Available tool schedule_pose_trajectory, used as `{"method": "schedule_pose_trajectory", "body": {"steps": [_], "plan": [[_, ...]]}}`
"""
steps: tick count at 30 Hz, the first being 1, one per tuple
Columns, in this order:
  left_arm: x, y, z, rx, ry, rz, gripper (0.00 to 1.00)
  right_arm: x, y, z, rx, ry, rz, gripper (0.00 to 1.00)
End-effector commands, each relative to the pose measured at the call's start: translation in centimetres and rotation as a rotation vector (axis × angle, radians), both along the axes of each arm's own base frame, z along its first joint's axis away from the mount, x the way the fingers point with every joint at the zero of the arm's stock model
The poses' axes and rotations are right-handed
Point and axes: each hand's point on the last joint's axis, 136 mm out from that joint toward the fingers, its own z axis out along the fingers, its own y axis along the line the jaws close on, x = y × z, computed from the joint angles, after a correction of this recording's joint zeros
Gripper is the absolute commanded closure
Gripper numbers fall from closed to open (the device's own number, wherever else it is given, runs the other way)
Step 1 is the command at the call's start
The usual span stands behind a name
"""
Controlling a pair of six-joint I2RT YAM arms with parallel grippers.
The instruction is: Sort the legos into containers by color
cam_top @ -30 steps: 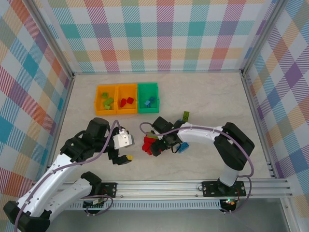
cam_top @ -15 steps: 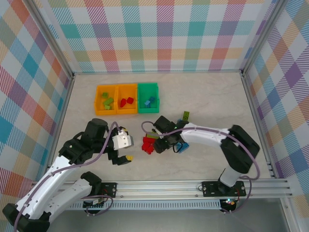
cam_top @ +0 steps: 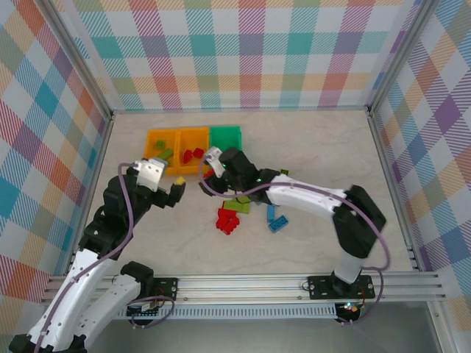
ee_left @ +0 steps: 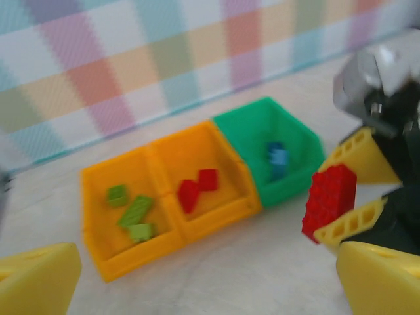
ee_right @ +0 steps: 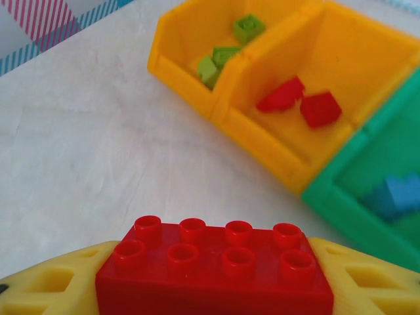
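Makes three bins: left orange bin (ee_left: pixel 131 252), middle orange bin (ee_left: pixel 216 220), green bin (ee_left: pixel 289 187). Three lime bricks (ee_left: pixel 134 211) in the first, two red bricks (ee_left: pixel 189 195) in the second, one red eight-stud brick (ee_right: pixel 216 269) outside (blue bricks (ee_left: pixel 277 157) too blurred to count).

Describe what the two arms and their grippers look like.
The left arm and right arm have white shells and black joints. A lilac cable runs along each. The left gripper and right gripper carry yellow fingers.
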Motion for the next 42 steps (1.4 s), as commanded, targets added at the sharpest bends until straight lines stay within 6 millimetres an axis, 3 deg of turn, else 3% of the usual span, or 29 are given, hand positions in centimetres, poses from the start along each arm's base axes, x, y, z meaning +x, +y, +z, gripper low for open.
{"method": "schedule_pose_trajectory", "body": {"steps": [1,5,10,14,18,22,27,30,32,35,38,42], "plan": [[0.6,4.4,1.3,-0.055,-0.047,0.268,0.00,4.3,3.5,2.2,0.054,-0.156,0.009,0.52],[0.3,5.7,1.2,-0.047,-0.064,0.340,0.00,8.4,5.9,-0.5,0.000,-0.180,-0.028,0.52],[0.3,6.4,1.1,-0.033,-0.074,0.378,0.00,12.3,6.8,-4.0,-0.105,-0.160,-0.108,0.52],[0.5,5.9,0.7,-0.032,-0.057,0.353,0.00,13.7,7.2,-5.7,-0.199,-0.176,-0.110,0.40],[0.6,5.7,0.7,-0.034,-0.055,0.344,0.00,13.6,7.1,-4.5,-0.192,-0.169,-0.117,0.23],[0.6,5.8,0.5,-0.029,-0.050,0.345,0.00,12.2,6.6,-2.2,-0.153,-0.171,-0.105,0.16],[0.8,5.5,0.0,-0.023,-0.030,0.333,0.00,10.1,4.1,1.3,-0.100,-0.197,-0.116,0.14],[0.9,4.7,-0.8,-0.008,0.004,0.290,0.00,7.5,1.2,3.2,-0.054,-0.149,-0.148,0.13],[0.6,2.6,-1.7,0.007,0.053,0.157,0.00,5.3,-2.1,4.1,-0.021,-0.124,-0.194,0.12],[-0.7,-2.1,-2.6,0.002,0.089,-0.139,0.00,1.2,-7.5,3.4,-0.007,-0.044,-0.257,0.09],[-2.2,-5.8,-3.2,-0.017,0.107,-0.381,0.00,-3.1,-12.9,1.3,-0.021,0.072,-0.326,0.08],[-4.6,-9.4,-4.3,-0.026,0.155,-0.635,0.00,-8.0,-17.3,-1.5,-0.066,0.208,-0.334,0.11]]}}
